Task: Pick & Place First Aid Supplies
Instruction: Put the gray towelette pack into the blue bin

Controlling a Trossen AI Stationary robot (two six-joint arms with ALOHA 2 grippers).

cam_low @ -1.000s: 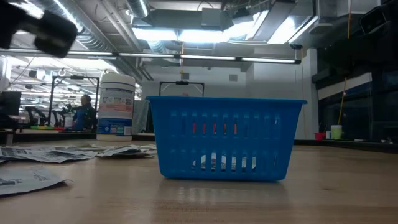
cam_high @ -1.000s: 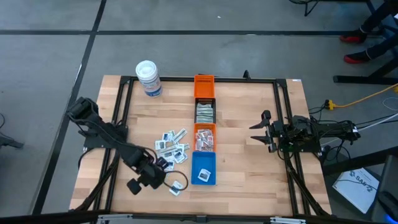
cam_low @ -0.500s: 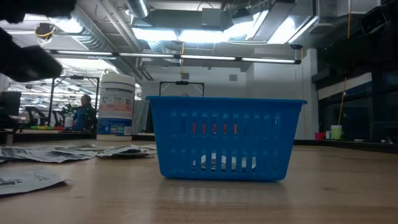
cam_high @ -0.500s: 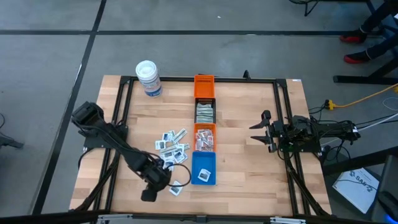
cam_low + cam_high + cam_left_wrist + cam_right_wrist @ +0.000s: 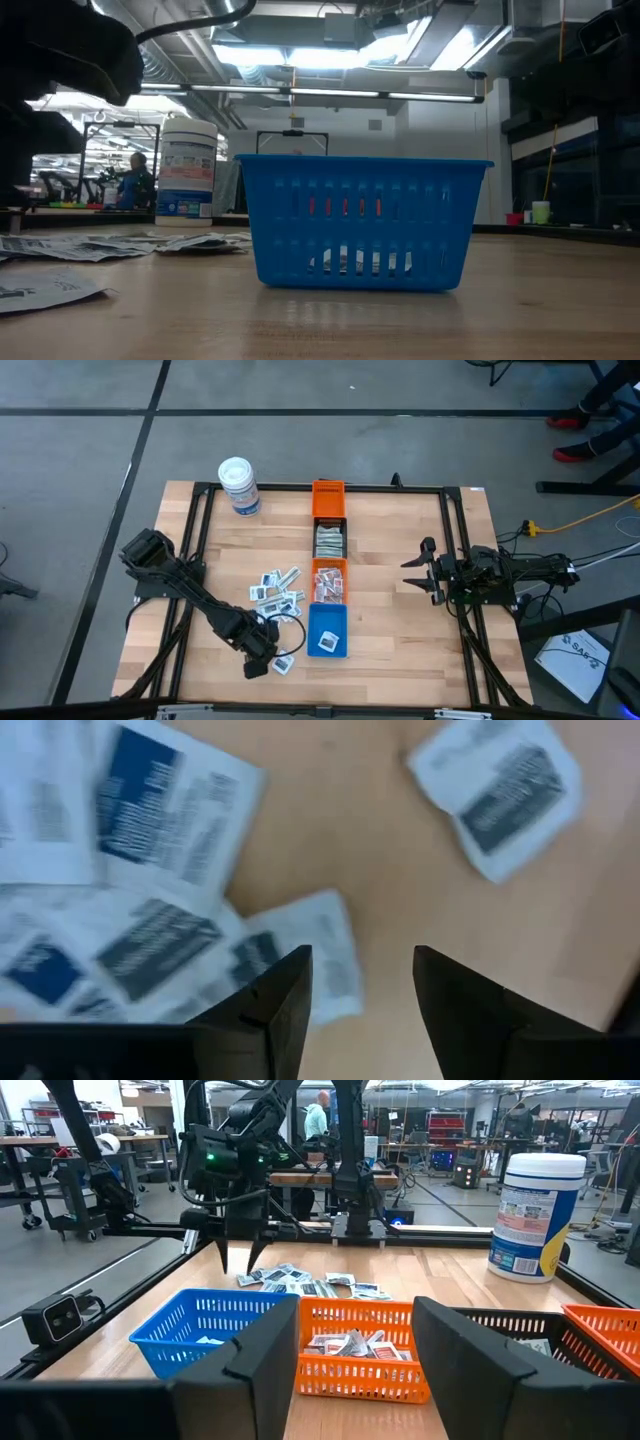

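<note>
White flat packets [image 5: 165,945], open left pincer [image 5: 362,1005]

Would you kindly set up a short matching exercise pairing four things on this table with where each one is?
Things:
1. white tub
2. blue bin
3. left gripper
4. right gripper

Places:
A. near end of the bin row
B. open above loose packets
C. far left corner area
D. waiting right of the bins

Pairs: 1-C, 2-A, 3-B, 4-D

Bright overhead ceiling lights [image 5: 300,55], soft shadows; blurry packets [image 5: 150,935] in left wrist view.
</note>
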